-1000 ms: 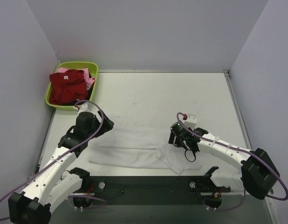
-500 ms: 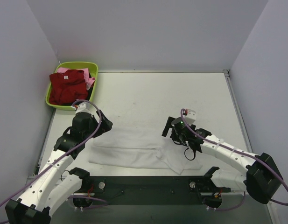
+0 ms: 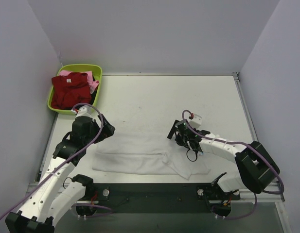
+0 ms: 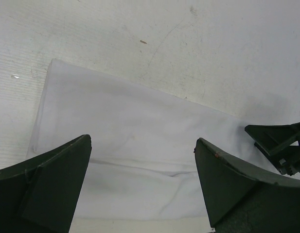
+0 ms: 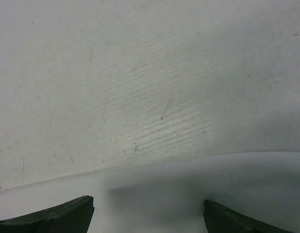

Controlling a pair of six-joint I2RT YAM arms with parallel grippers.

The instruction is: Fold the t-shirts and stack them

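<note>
The left tool (image 3: 104, 130) (image 4: 142, 145) stands released, its two dark fingers spread wide with nothing between them, poised over the left end of the white t-shirt (image 3: 140, 154) (image 4: 135, 126). The right tool (image 3: 175, 135) (image 5: 147, 203) is likewise released, jaws apart and empty, at the far edge of the same shirt towards its right end. In the right wrist view that cloth edge (image 5: 198, 189) runs across between the fingers, with bare surface (image 5: 140, 73) beyond it. Whether either tool touches the cloth cannot be told. The white t-shirt lies flat as a long folded band across the near part of the surface (image 3: 169, 97), between the two arms, with a looser flap at its right end. Well apart, at the far left corner, the lime-green basin (image 3: 98, 71) holds the dark red t-shirt (image 3: 71, 90) bunched on top, and the pink t-shirt (image 3: 94, 86) shows at its edges.
</note>
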